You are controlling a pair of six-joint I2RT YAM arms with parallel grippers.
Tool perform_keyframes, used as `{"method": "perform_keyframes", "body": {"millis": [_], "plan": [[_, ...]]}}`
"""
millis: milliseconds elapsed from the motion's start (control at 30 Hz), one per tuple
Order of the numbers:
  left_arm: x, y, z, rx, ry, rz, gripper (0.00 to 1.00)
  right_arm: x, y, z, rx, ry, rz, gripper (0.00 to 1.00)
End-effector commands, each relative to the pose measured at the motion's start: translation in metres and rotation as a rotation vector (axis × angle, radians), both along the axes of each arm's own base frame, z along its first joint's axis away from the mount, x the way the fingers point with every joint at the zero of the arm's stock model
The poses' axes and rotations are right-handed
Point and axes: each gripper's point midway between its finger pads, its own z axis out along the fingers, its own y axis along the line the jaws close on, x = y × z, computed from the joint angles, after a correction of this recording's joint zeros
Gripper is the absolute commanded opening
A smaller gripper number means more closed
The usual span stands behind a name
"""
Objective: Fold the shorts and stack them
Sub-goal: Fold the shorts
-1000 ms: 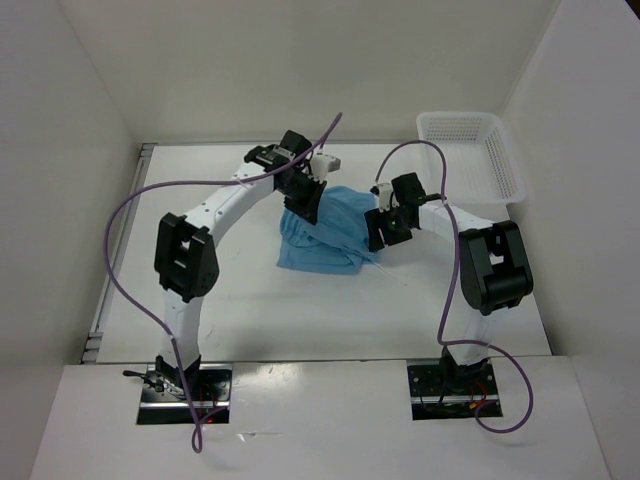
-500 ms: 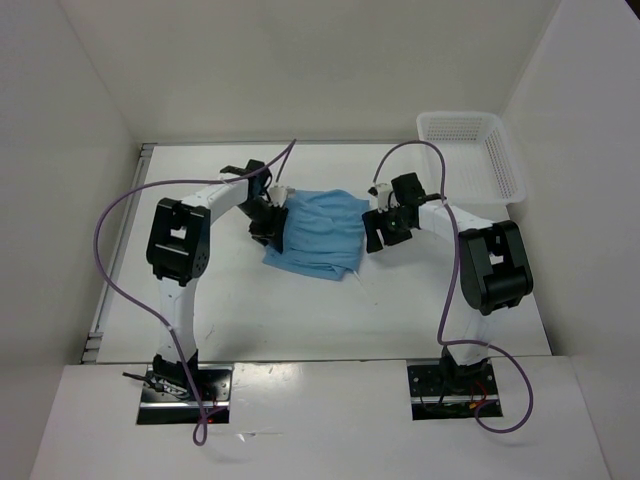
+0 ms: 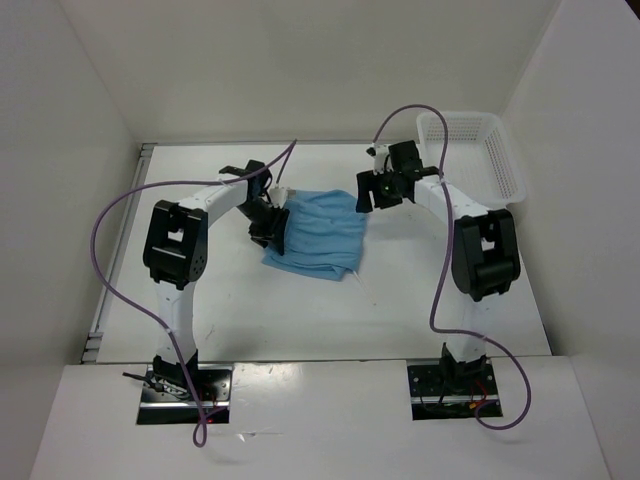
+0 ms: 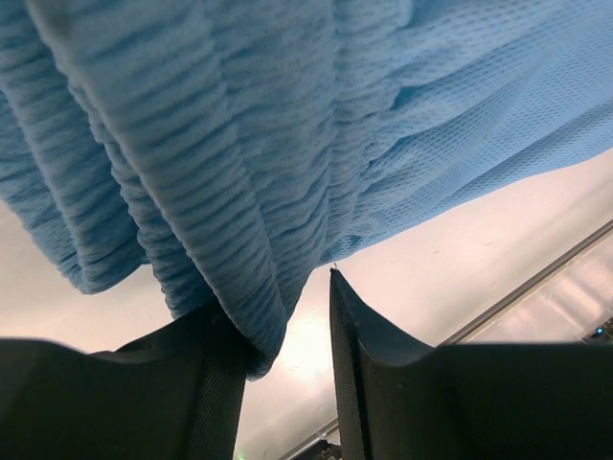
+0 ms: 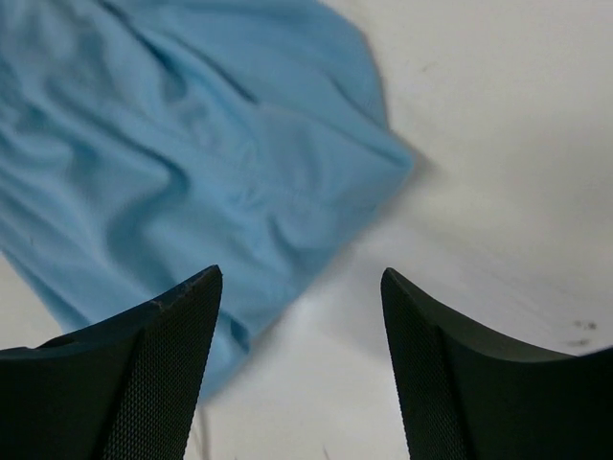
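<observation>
The light blue shorts [image 3: 318, 238] lie folded and flat on the white table, between the two arms. My left gripper [image 3: 272, 225] sits low at their left edge. In the left wrist view the ribbed waistband [image 4: 220, 192] hangs down against the left finger [image 4: 144, 393], and a gap separates it from the other finger; this gripper [image 4: 287, 331] is open. My right gripper [image 3: 372, 192] hovers by the shorts' far right corner, open with nothing between its fingers [image 5: 302, 287]. The right wrist view shows the shorts [image 5: 192, 144] to the upper left. A white drawstring end [image 3: 356, 276] trails at the near right.
A white mesh basket [image 3: 505, 165] stands at the back right corner of the table. White walls enclose the table on the left, back and right. Purple cables loop above both arms.
The left gripper carried the shorts' edge down and to the left, laid the cloth flat, then opened. The right gripper moved from the shorts' right edge toward the far right corner.
</observation>
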Motion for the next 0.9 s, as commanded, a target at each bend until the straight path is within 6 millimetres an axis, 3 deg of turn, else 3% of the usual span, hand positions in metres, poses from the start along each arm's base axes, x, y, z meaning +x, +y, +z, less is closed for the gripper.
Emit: {"method": "perform_keyframes", "body": {"millis": [0, 33, 133, 167, 300, 333, 433, 533, 600, 733, 867], "plan": [[-0.011, 0.002, 0.001, -0.014, 0.043, 0.001, 0.43, 0.038, 0.005, 0.000, 0.041, -0.040, -0.065, 0.72], [-0.009, 0.001, 0.003, -0.017, 0.034, 0.000, 0.42, 0.043, 0.001, -0.011, 0.017, -0.030, -0.083, 0.71], [-0.009, 0.001, 0.000, -0.015, 0.043, 0.001, 0.36, 0.058, 0.010, -0.009, -0.020, -0.085, -0.032, 0.67], [-0.009, 0.001, 0.000, -0.015, 0.043, 0.001, 0.33, 0.065, 0.013, -0.001, -0.018, -0.117, -0.005, 0.64], [-0.010, 0.001, -0.003, -0.012, 0.052, 0.001, 0.15, 0.077, 0.039, 0.003, -0.091, -0.198, 0.095, 0.57], [-0.010, 0.001, -0.003, -0.012, 0.052, 0.001, 0.13, 0.080, 0.049, 0.014, -0.098, -0.240, 0.131, 0.55], [-0.012, 0.000, 0.001, -0.021, 0.053, 0.000, 0.08, 0.084, 0.055, 0.012, -0.121, -0.254, 0.159, 0.55], [-0.012, 0.000, 0.001, -0.021, 0.053, 0.000, 0.08, 0.072, 0.075, 0.005, -0.153, -0.260, 0.298, 0.69], [-0.012, 0.000, 0.001, -0.021, 0.053, 0.000, 0.08, 0.064, 0.081, -0.008, -0.178, -0.242, 0.347, 0.72], [-0.013, -0.001, -0.001, -0.028, 0.064, -0.001, 0.08, 0.049, 0.095, -0.029, -0.190, -0.205, 0.394, 0.68], [-0.014, 0.002, 0.000, -0.034, 0.075, 0.008, 0.08, 0.043, 0.091, -0.046, -0.222, -0.175, 0.379, 0.65]]}}
